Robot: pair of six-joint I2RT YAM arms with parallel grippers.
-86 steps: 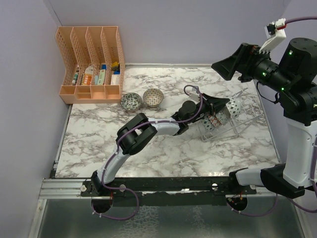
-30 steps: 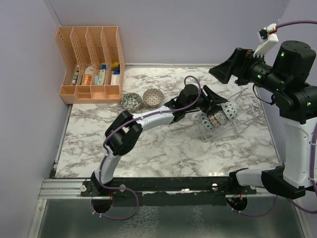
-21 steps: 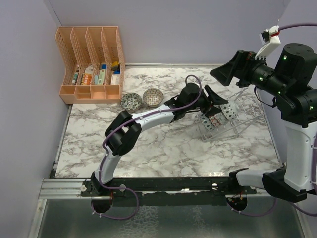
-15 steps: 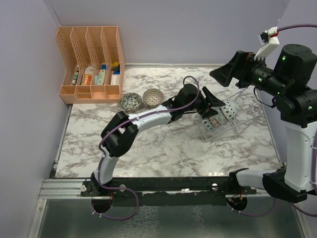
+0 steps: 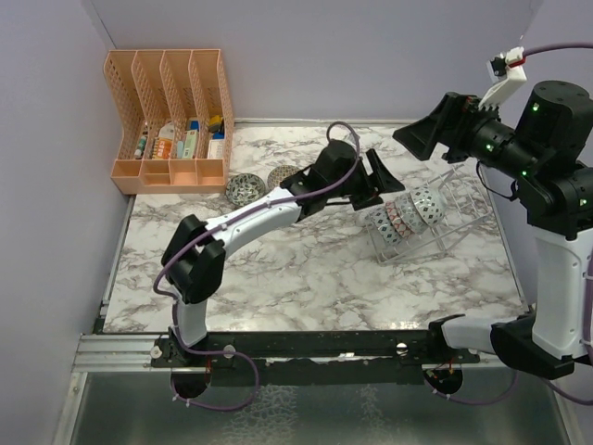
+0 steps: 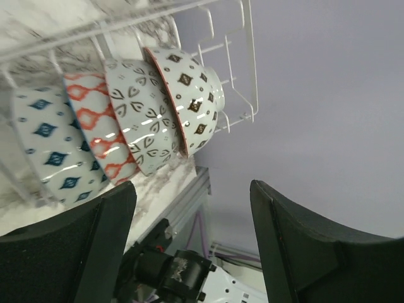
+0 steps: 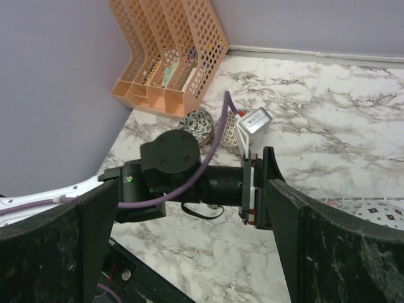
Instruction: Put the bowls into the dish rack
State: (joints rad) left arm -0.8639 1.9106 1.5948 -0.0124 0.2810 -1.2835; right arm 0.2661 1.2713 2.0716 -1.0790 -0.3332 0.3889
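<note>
The clear wire dish rack (image 5: 460, 206) stands at the right of the marble table and holds several patterned bowls on edge in a row (image 5: 405, 213). In the left wrist view they read blue-diamond (image 6: 47, 148), red (image 6: 95, 129), grey (image 6: 142, 113) and a red-rimmed one (image 6: 189, 85), inside the rack's wires (image 6: 235, 69). My left gripper (image 5: 380, 188) (image 6: 192, 246) is open and empty, just left of the rack and apart from the bowls. Two more bowls rest near the organizer, a grey-green one (image 5: 245, 190) and a beige one (image 5: 279, 175) partly hidden by my left arm. My right gripper (image 5: 419, 133) (image 7: 189, 246) hangs open above the rack.
A peach slotted organizer (image 5: 171, 116) with small items stands at the back left. The two loose bowls (image 7: 197, 120) (image 7: 231, 129) show in the right wrist view behind my left wrist (image 7: 189, 170). Lilac walls close the left and back; the table's right edge runs beside the rack.
My left gripper opened, let go of the bowl now standing in the rack, and drew back to the left. My right arm barely moved.
</note>
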